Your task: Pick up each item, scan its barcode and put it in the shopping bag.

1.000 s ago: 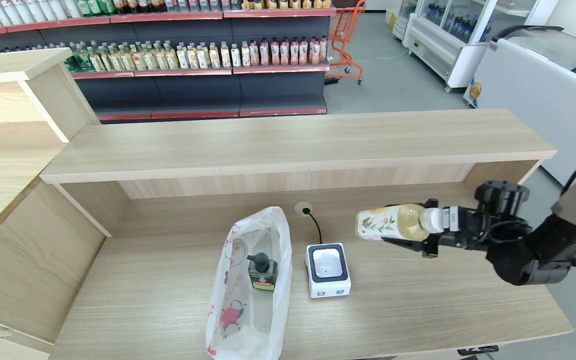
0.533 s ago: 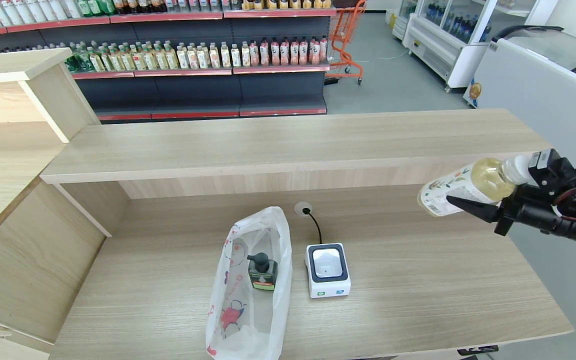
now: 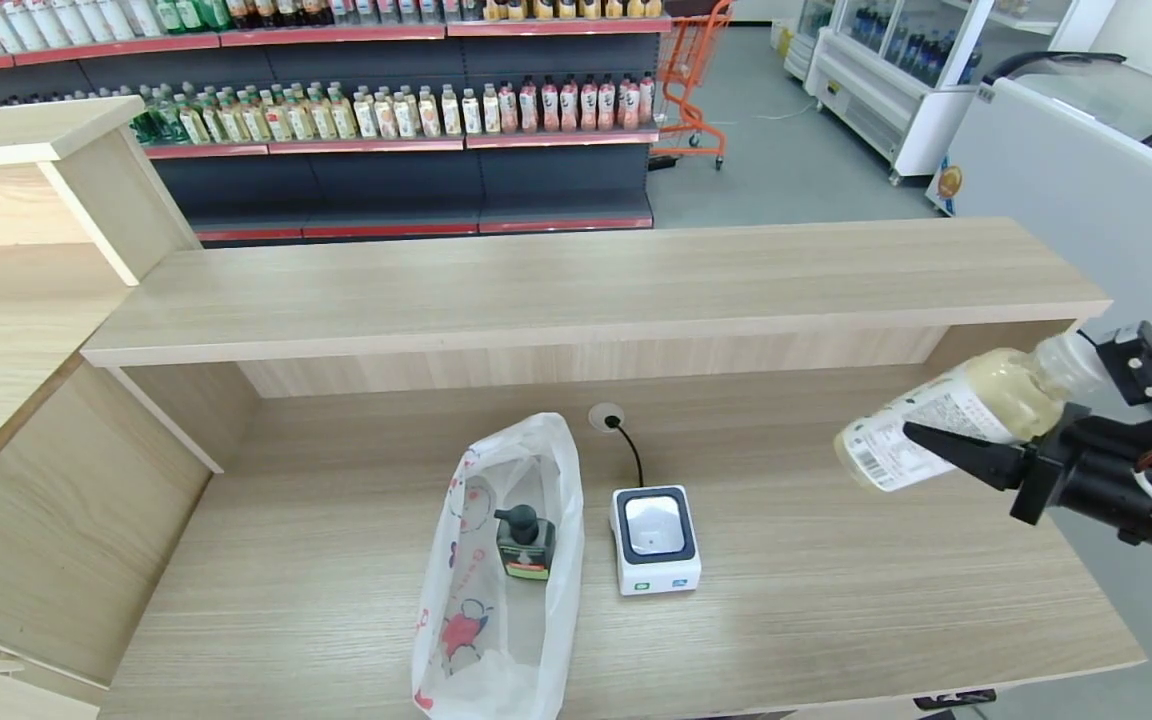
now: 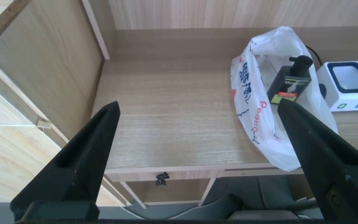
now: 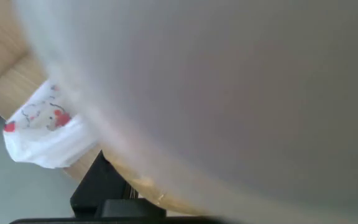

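right gripper (image 3: 976,425) pinching the drink bottle (image 3: 941,412) near its neck; bottle tilted in the air over the right end of the tabletop (image 3: 836,600), base toward the scanner (image 3: 656,538) but well apart from it, barcode showing near the base; left gripper (image 4: 197,106) spread wide, holding nothing; shopping bag (image 3: 566,570) lies open just left of the scanner, dark pump bottle (image 3: 524,545) inside
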{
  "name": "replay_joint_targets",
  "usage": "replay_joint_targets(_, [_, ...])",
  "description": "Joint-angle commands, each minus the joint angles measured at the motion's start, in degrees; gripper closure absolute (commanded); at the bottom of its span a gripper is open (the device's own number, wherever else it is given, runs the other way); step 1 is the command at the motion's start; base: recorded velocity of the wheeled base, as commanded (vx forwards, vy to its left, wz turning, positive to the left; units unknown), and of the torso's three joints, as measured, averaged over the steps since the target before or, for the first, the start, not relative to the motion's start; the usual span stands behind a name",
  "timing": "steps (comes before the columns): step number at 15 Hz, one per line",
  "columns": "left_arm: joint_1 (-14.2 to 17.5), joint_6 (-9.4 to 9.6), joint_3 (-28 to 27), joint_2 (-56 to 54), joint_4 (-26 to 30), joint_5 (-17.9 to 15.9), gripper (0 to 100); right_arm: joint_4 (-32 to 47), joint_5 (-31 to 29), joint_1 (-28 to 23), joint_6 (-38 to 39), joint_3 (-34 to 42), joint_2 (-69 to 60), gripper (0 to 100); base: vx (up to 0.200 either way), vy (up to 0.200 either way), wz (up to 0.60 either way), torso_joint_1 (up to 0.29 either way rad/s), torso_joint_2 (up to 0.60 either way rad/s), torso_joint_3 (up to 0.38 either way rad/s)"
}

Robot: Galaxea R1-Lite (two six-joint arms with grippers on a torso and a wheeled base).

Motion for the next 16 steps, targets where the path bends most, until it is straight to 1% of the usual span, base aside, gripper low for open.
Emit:
replay_joint_targets(1, [0.1, -0.01, 0.0, 0.0, 0.0, 0.0, 0, 0.2, -6.9, 11.8, 6.8, -4.7, 1.4, 100, 0.000, 0.000, 0.00, 0.000, 0.00, 0.000])
replay_joint_targets(2, [0.0, -0.01, 0.0, 0.0, 0.0, 0.0, 0, 1.1, -7.4, 14.0, 7.5, -5.9, 2.6, 100, 0.000, 0.000, 0.00, 0.000, 0.00, 0.000])
replay_joint_targets(4, [0.0, -0.01, 0.0, 0.0, 0.0, 0.0, 0, 4.3, -7.5, 16.1, 7.5, -7.1, 3.8, 100, 0.000, 0.000, 0.00, 0.000, 0.00, 0.000])
replay_joint_targets(7, [0.0, -0.01, 0.0, 0.0, 0.0, 0.0, 0, 7.7, -7.3, 16.8, 8.6, -7.0, 4.0, 100, 0.000, 0.000, 0.00, 0.000, 0.00, 0.000])
replay_joint_targets(10, [0.1, 0.34, 0.0, 0.0, 0.1, 0.0, 0, 7.9, -7.1, 16.9, 9.2, -6.9, 4.4, 100, 0.000, 0.000, 0.00, 0.000, 0.00, 0.000])
replay_joint_targets(12, [0.0, 0.43, 0.0, 0.0, 0.1, 0.0, 0, 8.9, -7.1, 18.2, 12.7, -7.4, 3.9, 100, 0.000, 0.200, 0.00, 0.005, 0.00, 0.007])
replay_joint_targets(13, [0.0, 0.34, 0.0, 0.0, 0.1, 0.0, 0, 10.7, -7.1, 19.0, 14.4, -8.1, 3.5, 100, 0.000, 0.200, 0.00, -0.017, -0.01, 0.007])
replay_joint_targets(16, [0.0, 0.25, 0.0, 0.0, 0.0, 0.0, 0, 16.0, -7.1, 22.4, 16.4, -8.2, 1.3, 100, 0.000, 0.000, 0.00, 0.000, 0.00, 0.000])
